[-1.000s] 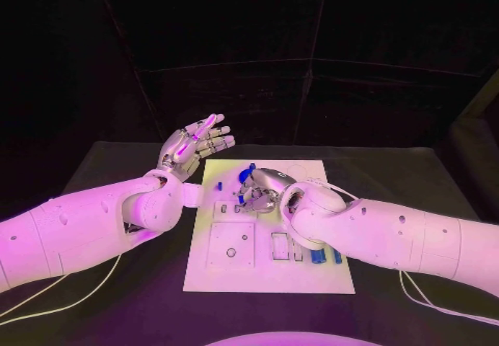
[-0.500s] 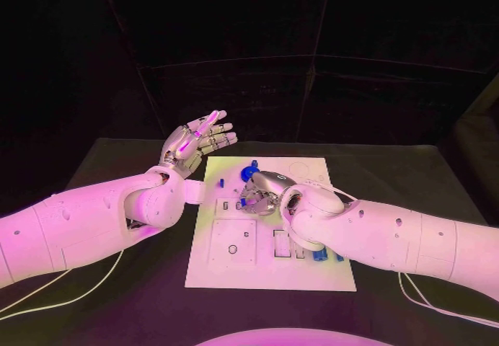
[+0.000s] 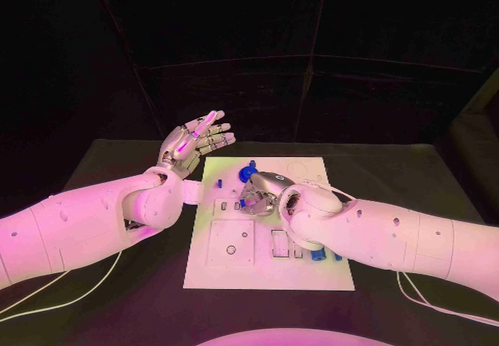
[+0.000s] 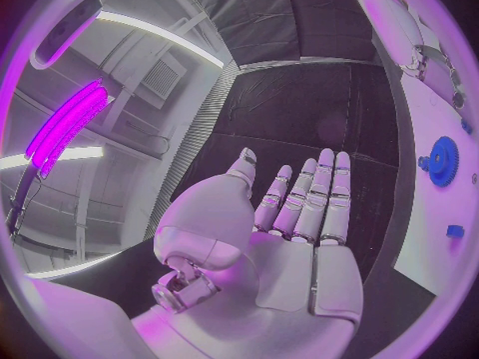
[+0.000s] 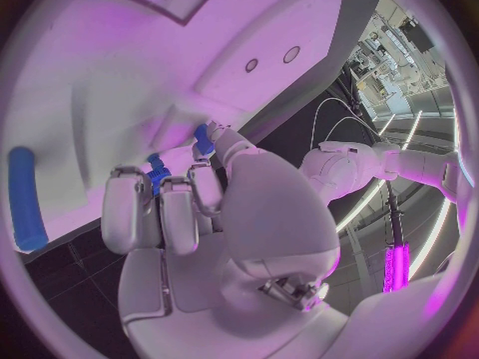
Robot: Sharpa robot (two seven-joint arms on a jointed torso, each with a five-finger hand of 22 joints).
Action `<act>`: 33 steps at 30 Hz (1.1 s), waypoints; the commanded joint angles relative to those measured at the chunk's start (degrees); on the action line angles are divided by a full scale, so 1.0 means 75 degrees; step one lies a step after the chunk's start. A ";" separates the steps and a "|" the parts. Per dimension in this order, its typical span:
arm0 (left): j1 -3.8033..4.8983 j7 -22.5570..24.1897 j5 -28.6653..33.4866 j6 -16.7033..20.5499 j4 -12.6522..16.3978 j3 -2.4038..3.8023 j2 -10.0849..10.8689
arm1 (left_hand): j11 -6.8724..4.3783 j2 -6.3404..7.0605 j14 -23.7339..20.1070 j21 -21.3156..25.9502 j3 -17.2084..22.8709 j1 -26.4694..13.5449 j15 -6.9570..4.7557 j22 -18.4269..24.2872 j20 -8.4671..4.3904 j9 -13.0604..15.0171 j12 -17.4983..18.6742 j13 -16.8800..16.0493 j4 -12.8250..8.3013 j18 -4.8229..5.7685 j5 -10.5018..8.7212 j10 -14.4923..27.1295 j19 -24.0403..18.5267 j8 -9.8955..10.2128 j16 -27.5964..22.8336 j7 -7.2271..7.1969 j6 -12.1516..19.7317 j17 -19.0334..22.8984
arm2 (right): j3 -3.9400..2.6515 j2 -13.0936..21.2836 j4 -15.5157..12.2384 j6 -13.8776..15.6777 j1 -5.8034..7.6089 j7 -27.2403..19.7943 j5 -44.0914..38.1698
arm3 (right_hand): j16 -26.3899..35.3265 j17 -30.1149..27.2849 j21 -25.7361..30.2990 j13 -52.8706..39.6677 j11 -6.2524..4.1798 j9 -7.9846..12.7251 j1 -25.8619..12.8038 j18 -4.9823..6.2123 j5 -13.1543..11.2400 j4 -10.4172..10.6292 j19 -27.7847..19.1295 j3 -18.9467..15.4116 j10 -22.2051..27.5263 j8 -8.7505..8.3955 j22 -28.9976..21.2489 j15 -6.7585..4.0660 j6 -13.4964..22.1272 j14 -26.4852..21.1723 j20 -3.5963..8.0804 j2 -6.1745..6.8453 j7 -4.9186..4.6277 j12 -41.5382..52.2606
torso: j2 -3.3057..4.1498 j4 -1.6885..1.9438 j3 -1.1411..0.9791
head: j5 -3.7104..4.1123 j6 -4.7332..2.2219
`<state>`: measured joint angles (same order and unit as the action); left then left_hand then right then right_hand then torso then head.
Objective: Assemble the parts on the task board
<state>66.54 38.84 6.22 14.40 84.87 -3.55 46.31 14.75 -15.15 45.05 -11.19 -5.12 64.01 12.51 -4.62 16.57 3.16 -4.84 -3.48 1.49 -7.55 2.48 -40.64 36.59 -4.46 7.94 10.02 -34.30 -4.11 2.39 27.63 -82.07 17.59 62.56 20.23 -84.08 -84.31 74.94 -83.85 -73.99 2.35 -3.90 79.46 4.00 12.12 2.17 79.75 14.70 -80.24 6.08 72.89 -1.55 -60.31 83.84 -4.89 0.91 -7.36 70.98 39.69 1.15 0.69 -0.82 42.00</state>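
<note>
The white task board [image 3: 312, 274] lies in the middle of the table. My right hand [image 3: 261, 194] hovers over its far half with fingers curled down, pinching a small blue part [image 5: 156, 183]. Just beyond that hand a blue gear [image 3: 247, 174] sits on the board, and it also shows in the left wrist view as the blue gear [image 4: 442, 161]. My left hand [image 3: 193, 141] is raised off the board's far left corner, its palm [image 4: 299, 247] empty and its fingers spread.
A small blue peg [image 3: 219, 183] stands near the board's left edge. Two blue pieces [image 3: 318, 254] lie by my right forearm at the board's right side. A blue cylinder [image 5: 25, 199] lies on the board near the right hand. Black table surrounds the board.
My right hand has drawn slightly back toward me above the board, uncovering more of the blue gear. My left hand stays raised and open.
</note>
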 commanded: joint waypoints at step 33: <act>0.0014 0.0427 0.0011 -0.0111 -0.0043 0.0007 -0.0029 | -0.0015 0.0029 0.0057 0.0012 0.0012 0.0063 0.0014 0.0016 0.0000 -0.0003 0.0052 0.0001 -0.0045 -0.0075 0.0033 -0.0032 0.0020 0.0039 0.0003 0.0940 0.0000 0.0009 | 0.0014 -0.0052 0.0103 -0.0204 -0.0016 0.0234 -0.0193 | 0.0105 0.0549 0.0027 0.0230 0.0146 0.0028 -0.0318 -0.0041 0.0070 0.0021 -0.0043 0.0128 0.0268 -0.0283 -0.0046 0.0089 0.0494 0.0515 -0.0058 0.0368 -0.0184 -0.0356 | 0.0000 0.0008 0.0006 | 0.0064 0.0016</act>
<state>66.54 38.84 6.27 14.32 84.53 -3.56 46.18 14.75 -15.15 45.05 -11.15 -5.12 64.01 12.51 -4.59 16.57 3.16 -4.84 -3.48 1.49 -7.55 2.48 -40.64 36.59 -4.46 7.94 10.02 -34.30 -4.11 2.33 27.27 -81.50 16.60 62.57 21.35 -85.21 -83.74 74.93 -83.85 -72.32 3.27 -3.71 77.34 4.00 12.53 2.39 79.54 15.46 -78.49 4.27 72.55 -1.33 -56.95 84.05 -5.10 3.16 -8.88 68.55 39.69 1.26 0.74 -0.30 42.07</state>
